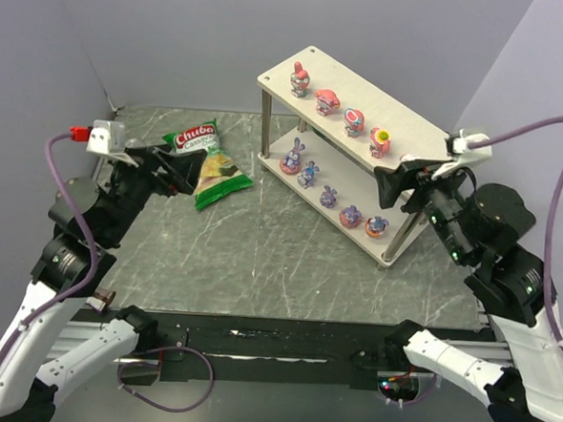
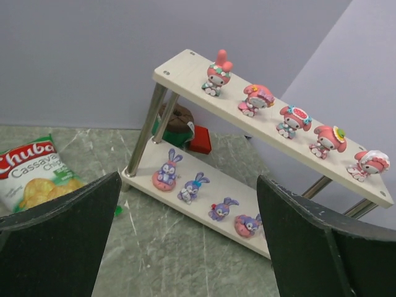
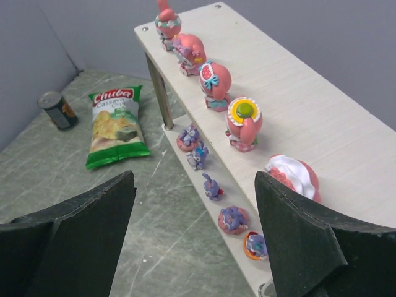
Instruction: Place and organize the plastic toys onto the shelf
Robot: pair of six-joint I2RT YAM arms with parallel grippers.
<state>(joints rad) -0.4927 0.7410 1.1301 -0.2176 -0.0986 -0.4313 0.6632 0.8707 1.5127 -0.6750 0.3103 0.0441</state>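
The shelf point(image 1: 416, 119) stands at the back right, two pale boards on metal posts. Several pink-red toys point(image 1: 325, 101) stand in a row on its top board. Several purple bunny-eared toys point(image 1: 308, 173) line the lower board. My left gripper point(image 1: 174, 171) is open and empty, over the table left of the shelf, beside the chip bag. In the left wrist view point(image 2: 189, 185) it faces the shelf point(image 2: 185, 65). My right gripper point(image 1: 398, 185) is open and empty at the shelf's right end. In the right wrist view point(image 3: 195, 179) a pink toy with a white cap point(image 3: 294, 176) sits by its right finger.
A green chip bag point(image 1: 208, 163) lies flat on the table left of the shelf and also shows in the right wrist view point(image 3: 114, 124). A dark can point(image 3: 57, 110) stands beyond it near the left wall. A brown-topped object point(image 2: 176, 120) and a red block sit behind the shelf.
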